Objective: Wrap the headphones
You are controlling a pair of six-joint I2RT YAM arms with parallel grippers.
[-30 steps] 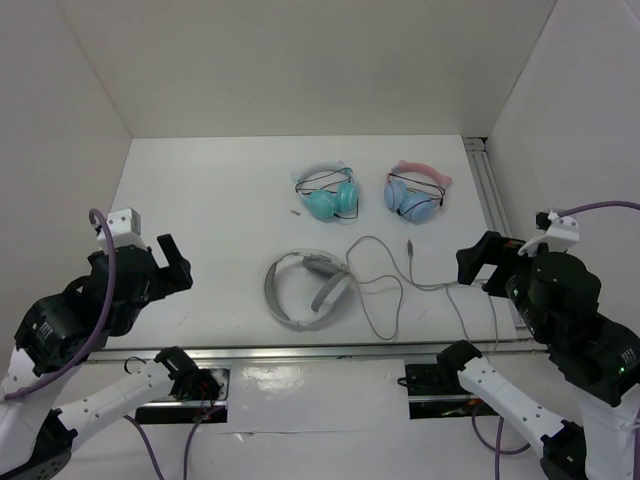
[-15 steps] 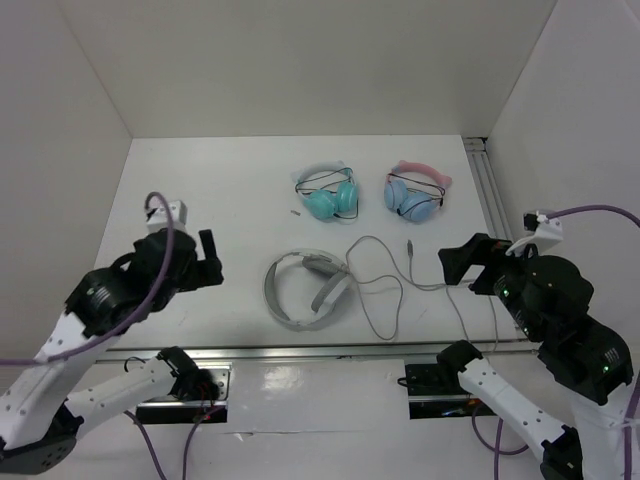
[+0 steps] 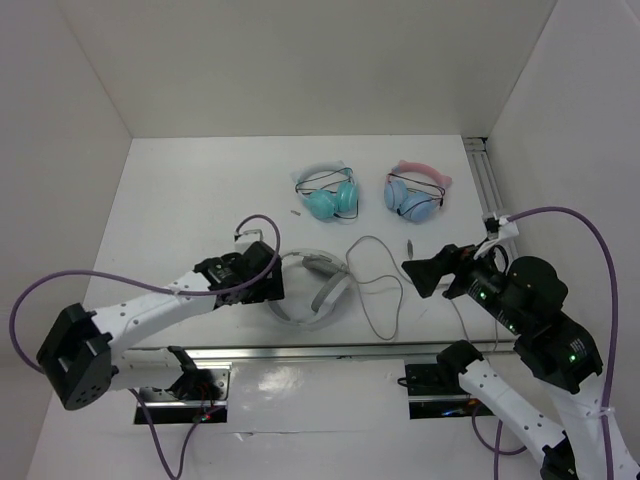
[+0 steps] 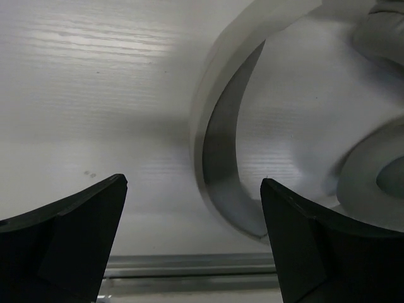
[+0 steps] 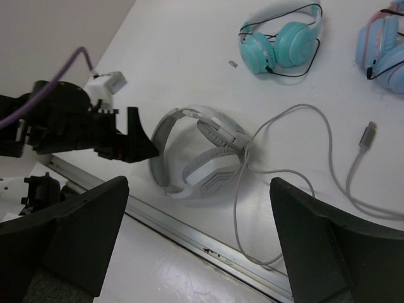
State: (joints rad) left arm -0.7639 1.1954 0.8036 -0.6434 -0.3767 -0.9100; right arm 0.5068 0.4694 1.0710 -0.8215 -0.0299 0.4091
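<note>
Matte white table, smooth curved grey headphones

The left arm is made of white tubular links and black rounded joint housings, with a thin purple cable running along it. Its left pincer is matte black, with broad wedge-shaped fingers. The right arm is mostly black, has tiny green lights and a white connector block, and trails a second purple lead. The right pincer is of the same black make.
</note>
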